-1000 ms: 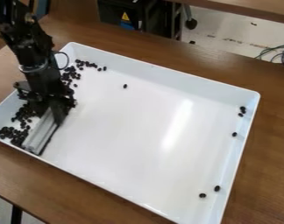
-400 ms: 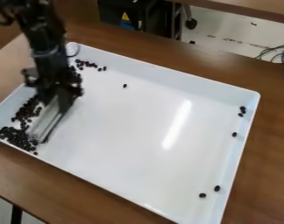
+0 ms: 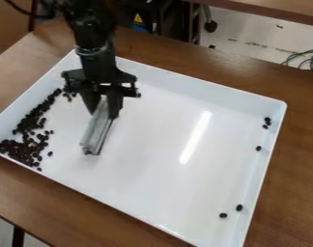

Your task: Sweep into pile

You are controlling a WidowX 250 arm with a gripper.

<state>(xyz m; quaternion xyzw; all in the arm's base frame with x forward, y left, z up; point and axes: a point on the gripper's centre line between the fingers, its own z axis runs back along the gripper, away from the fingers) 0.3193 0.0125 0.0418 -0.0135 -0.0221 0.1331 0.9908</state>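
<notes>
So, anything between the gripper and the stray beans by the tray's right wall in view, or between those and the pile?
Gripper to stray beans: nothing visible in the way. Strays to pile at the left: only the held bar, across the upper strays' straight line.

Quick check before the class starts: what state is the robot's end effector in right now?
End effector: closed on a long, pale grey bar, over the white tray.

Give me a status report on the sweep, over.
Gripper gripping grey bar. Dark beans heaped loosely at picture-left end of white tray; strays near opposite wall. No obstacle seen between bar and heap.
</notes>
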